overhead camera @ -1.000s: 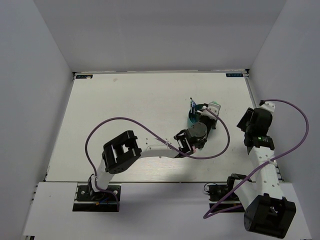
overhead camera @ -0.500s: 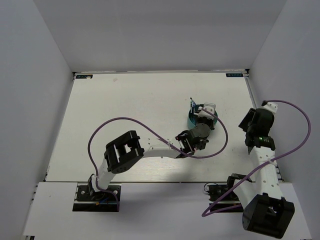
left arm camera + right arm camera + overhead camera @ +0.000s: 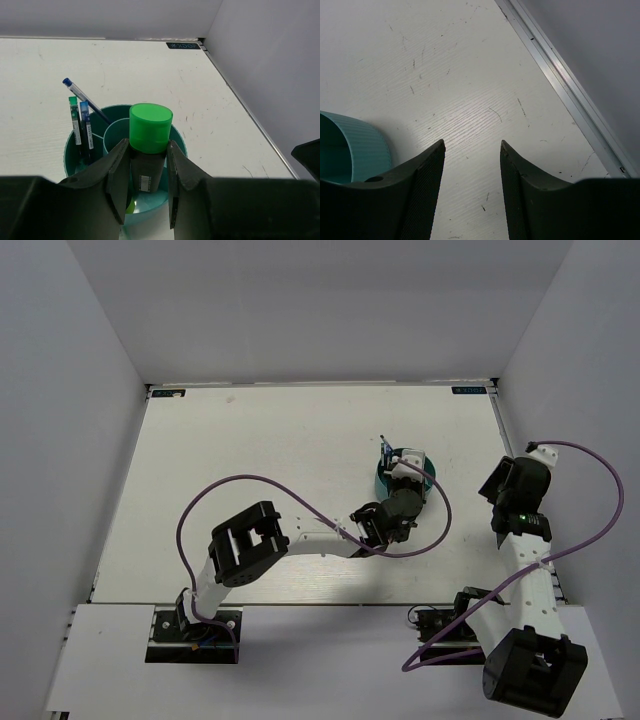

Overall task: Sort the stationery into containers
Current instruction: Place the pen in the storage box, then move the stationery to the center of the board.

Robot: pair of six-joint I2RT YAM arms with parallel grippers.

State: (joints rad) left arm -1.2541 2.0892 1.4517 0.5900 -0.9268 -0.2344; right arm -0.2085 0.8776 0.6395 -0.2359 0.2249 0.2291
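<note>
My left gripper (image 3: 145, 150) is shut on a black highlighter with a green cap (image 3: 150, 128) and holds it upright over the round teal organiser (image 3: 179, 142), its lower end inside a near compartment. Slim blue pens (image 3: 80, 123) stand in the organiser's left compartments. A yellow-green item lies low inside the organiser, mostly hidden. In the top view the left gripper (image 3: 404, 483) covers most of the organiser (image 3: 381, 478) at the table's right centre. My right gripper (image 3: 472, 146) is open and empty above bare table, with the organiser's rim (image 3: 355, 145) at its left.
White walls enclose the table on three sides. A metal rail (image 3: 560, 85) runs along the table's right edge close to the right gripper (image 3: 512, 485). A purple cable (image 3: 220, 485) loops from the left arm over the table.
My left gripper has moved a little farther over the organiser with the highlighter. The right arm has barely shifted.
</note>
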